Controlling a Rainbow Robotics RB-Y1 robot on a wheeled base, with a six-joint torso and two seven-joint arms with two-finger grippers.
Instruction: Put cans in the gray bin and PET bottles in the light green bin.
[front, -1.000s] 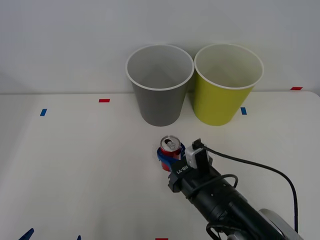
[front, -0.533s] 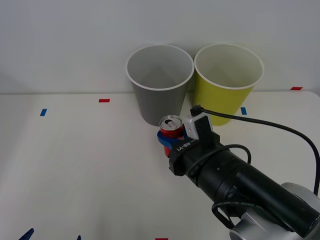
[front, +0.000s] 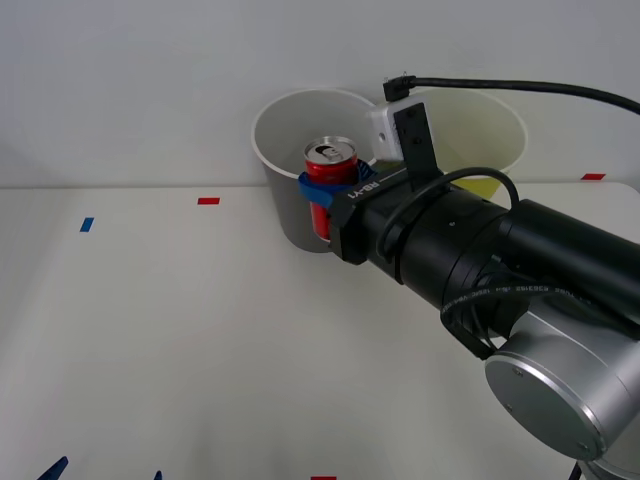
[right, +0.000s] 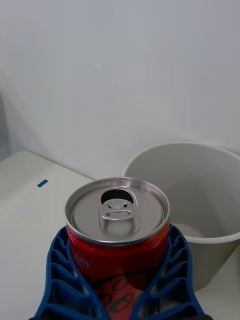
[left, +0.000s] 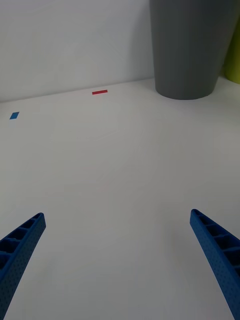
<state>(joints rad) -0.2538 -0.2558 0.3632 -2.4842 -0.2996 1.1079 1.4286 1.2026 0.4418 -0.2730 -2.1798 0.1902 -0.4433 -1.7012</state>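
One red can (front: 329, 180) is sitting upright in the right end effector (front: 322, 190), its silver top and pull-tab facing up and its long axis vertical. The blue ribbed fingers (right: 65, 280) are pressing against both sides of the can body, so the right end effector is holding the can firmly, clear of the counter (front: 150, 340).

The relation that matters: in the front view the can is overlapping the near wall and mouth of the gray bin (front: 285, 210), with its top standing at about rim height. The right wrist view is showing the gray bin's white rim and pale inside just beyond the can and a little to one side. On this evidence the can is judged to be near the rim but not yet over the opening, so the coming move calls for a short advance forward before release. Whether the can's base is already clearing the rim cannot be told.

The light green bin (front: 500, 130) is standing just beside the gray bin, on the robot's right, largely hidden behind the right arm and its cable; it is the wrong target for a can.

The right arm is reaching forward across the counter, wrist held roughly level. The left end effector (left: 120, 260) is hanging low over the bare counter with its fingers spread wide and holding nothing, well apart from the can; the right arm is plainly the nearer one.
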